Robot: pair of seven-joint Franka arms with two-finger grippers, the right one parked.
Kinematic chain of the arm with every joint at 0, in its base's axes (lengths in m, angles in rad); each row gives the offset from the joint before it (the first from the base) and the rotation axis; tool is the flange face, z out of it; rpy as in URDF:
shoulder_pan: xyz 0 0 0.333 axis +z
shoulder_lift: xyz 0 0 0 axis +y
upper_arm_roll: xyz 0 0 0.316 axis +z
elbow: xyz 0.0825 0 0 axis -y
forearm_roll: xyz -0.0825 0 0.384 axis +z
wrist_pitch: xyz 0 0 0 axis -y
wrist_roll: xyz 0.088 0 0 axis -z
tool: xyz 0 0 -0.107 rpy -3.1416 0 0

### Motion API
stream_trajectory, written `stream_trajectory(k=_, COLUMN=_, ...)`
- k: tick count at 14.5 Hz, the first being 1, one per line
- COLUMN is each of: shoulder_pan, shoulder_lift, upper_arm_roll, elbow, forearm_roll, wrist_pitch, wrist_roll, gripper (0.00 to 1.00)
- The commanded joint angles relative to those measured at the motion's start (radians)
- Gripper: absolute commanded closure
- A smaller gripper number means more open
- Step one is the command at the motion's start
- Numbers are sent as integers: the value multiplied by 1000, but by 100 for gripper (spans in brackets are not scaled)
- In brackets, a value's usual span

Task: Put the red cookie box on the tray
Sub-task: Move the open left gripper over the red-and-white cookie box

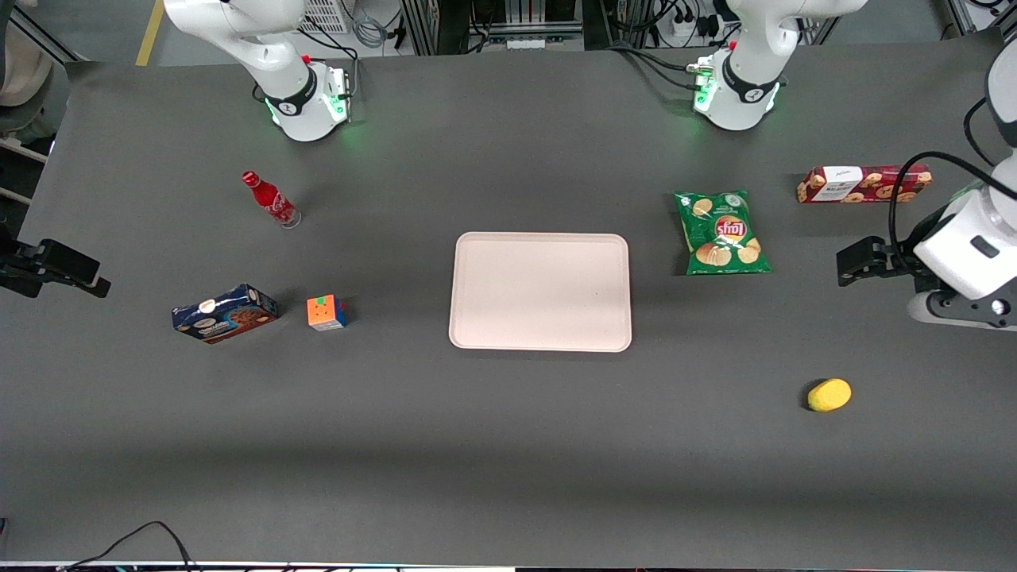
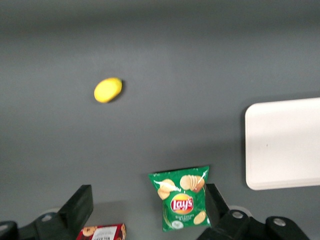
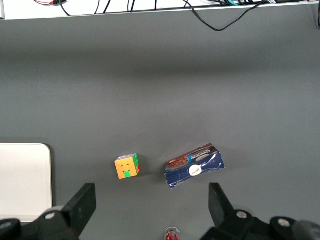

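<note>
I am at the very start: nothing is picked up yet. The long dark-red cookie box [image 1: 864,184] lies flat on the dark grey worktop [image 1: 508,445], toward the working arm's end, well apart from the big pale pink tray [image 1: 540,291], with the green chip bag [image 1: 721,232] between them. My gripper [image 1: 850,262] hovers near the box, jaws spread wide, holding nothing. Next I should go down over the box and squeeze its slim sides.

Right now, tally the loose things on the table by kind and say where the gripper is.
Cookie boxes: 2, red cookie box, blue cookie box
Chip bag: 1
Bottle: 1
Cube: 1
Lemon: 1
Tray: 1
Total: 7
Gripper: open, beside the red cookie box.
</note>
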Motion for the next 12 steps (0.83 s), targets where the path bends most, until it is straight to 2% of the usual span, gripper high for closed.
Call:
stream_trajectory(k=1, shoulder_pan=-2, shoulder_lift=0, upper_arm_roll=-1, elbow=-40, forearm_roll=-5, wrist_pitch=-125, wrist_roll=48, gripper=0)
stream_trajectory(k=3, shoulder_pan=-4, shoulder_lift=0, upper_arm_roll=-2, elbow=-82, forearm_roll=19, wrist_pitch=-148, wrist_roll=163, gripper=0)
stream_trajectory(k=7, shoulder_pan=7, shoulder_lift=-69, upper_arm_roll=8, elbow=-298, forearm_roll=101, wrist_pitch=-110, wrist_roll=408, gripper=0)
stream_trajectory(k=9, shoulder_pan=27, shoulder_lift=-159, upper_arm_roll=8, elbow=-486, forearm_roll=148, wrist_pitch=29, wrist_roll=583, gripper=0)
stream_trajectory(k=12, shoulder_pan=59, shoulder_lift=-265, upper_arm_roll=23, elbow=-709, forearm_roll=158, wrist_pitch=202, wrist_roll=833, gripper=0)
